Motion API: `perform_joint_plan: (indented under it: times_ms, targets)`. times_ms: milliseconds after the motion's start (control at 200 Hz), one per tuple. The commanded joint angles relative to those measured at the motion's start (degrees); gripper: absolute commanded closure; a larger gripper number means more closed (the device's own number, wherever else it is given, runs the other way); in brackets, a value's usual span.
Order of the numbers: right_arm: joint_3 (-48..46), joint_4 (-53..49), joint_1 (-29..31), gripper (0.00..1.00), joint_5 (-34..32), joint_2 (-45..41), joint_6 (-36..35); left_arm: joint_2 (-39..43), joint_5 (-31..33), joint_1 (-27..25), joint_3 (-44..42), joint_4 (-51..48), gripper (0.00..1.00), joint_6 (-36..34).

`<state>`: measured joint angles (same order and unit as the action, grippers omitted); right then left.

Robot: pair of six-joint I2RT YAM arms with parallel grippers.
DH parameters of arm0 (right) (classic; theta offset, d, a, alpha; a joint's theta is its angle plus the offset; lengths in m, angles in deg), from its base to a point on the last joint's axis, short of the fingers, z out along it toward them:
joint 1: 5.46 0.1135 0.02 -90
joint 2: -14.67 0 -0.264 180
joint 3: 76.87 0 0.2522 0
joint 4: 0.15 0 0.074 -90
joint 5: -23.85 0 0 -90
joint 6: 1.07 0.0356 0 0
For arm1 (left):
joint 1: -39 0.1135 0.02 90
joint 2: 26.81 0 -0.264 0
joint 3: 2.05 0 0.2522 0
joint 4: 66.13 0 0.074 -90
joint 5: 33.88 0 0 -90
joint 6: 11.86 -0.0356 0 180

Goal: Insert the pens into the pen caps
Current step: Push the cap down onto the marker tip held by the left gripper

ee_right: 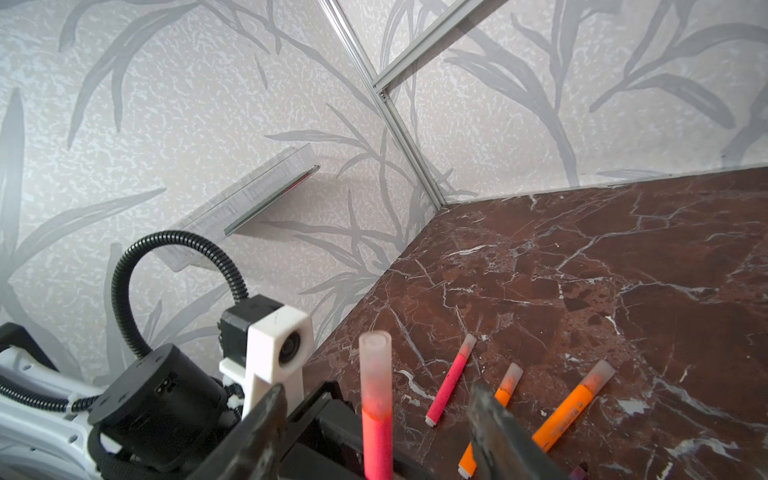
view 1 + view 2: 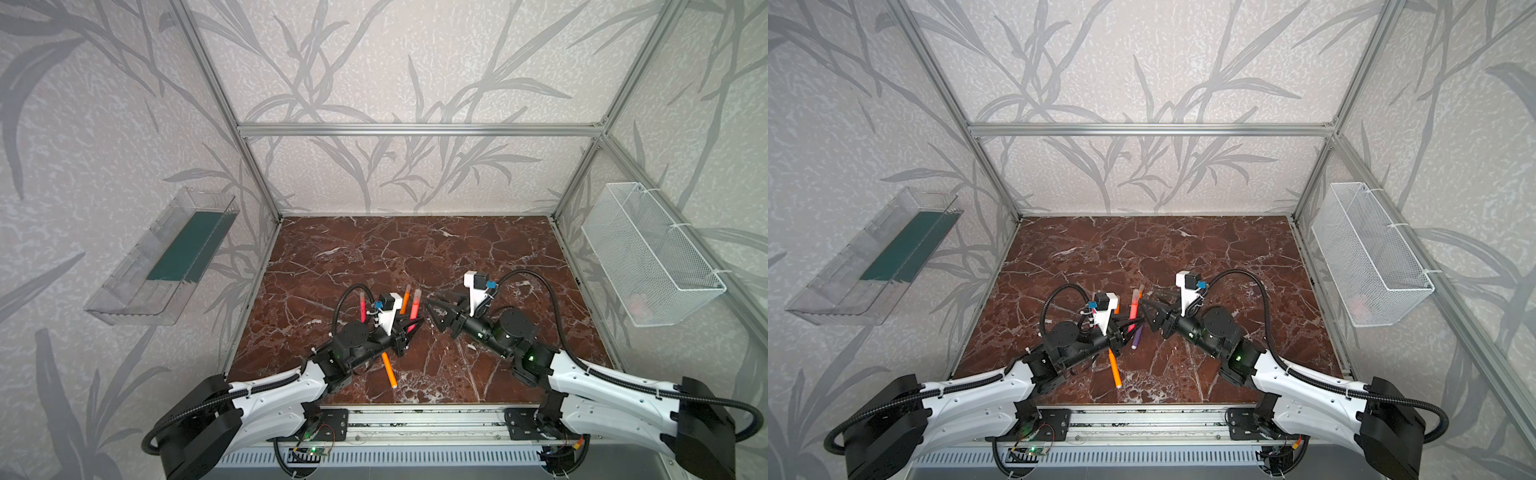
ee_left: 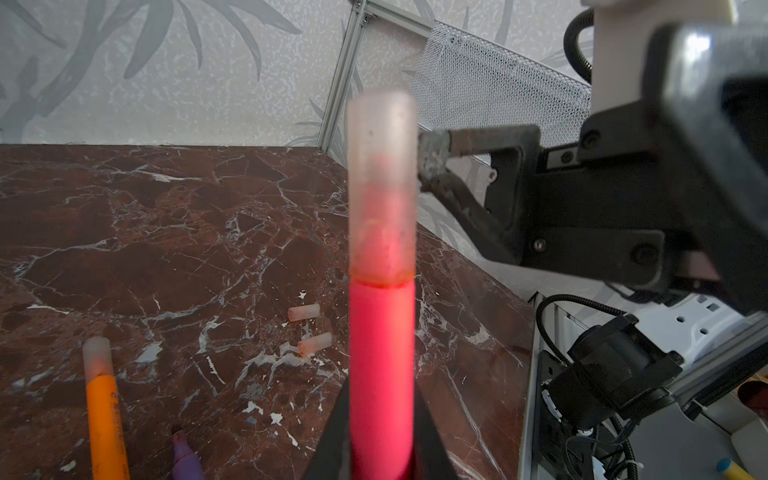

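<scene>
— Where is the pink-red pen (image 3: 382,353)?

— Upright in my left gripper (image 3: 381,440), which is clenched on its lower barrel. It stands above the middle of the bench (image 2: 415,249), nearer the front edge. Its cap (image 3: 382,187) sits on the top end.

— And your other tool?

— My right gripper (image 1: 376,395) is released. The right wrist view shows its jaws apart, with the cap between them and a gap on each side. The left wrist view catches both fingers, one just beside the cap.

— What lies around?

— Two loose caps (image 3: 304,312) on the bench show in the left wrist view alone. A purple pen (image 2: 1137,337) lies just beside my left gripper in a top view. An orange pen (image 2: 389,370) lies toward the front edge in both top views, partly under my left arm.
</scene>
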<state>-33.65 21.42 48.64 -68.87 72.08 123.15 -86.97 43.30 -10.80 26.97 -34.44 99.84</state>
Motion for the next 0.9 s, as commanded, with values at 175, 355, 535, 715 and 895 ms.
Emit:
perform_joint_plan:
  times_ms: [175, 355, 535, 715, 895]
  targets:
    - [5.65, -6.47, 0.00, 0.39, -2.47, 5.75, 1.72, -1.25, -2.15, 0.05, 1.68, 1.67, 1.00, -1.70]
    - [7.24, -5.63, 0.03, 0.45, -0.12, 8.41, 1.82, -2.30, -2.14, 0.05, 2.04, 1.92, 1.00, -1.84]
    - [8.27, -4.75, -0.05, 0.46, 0.34, 9.47, 1.86, -2.59, -2.27, 0.05, 2.31, 1.79, 1.00, -1.83]
    - [9.61, -5.08, -0.01, 0.53, 0.79, 10.35, 1.84, -2.50, -2.28, 0.05, 2.31, 1.78, 1.00, -1.83]
    - [10.82, -5.95, -0.01, 0.63, 1.65, 10.92, 1.90, -2.77, -2.29, 0.05, 2.41, 1.79, 1.00, -1.91]
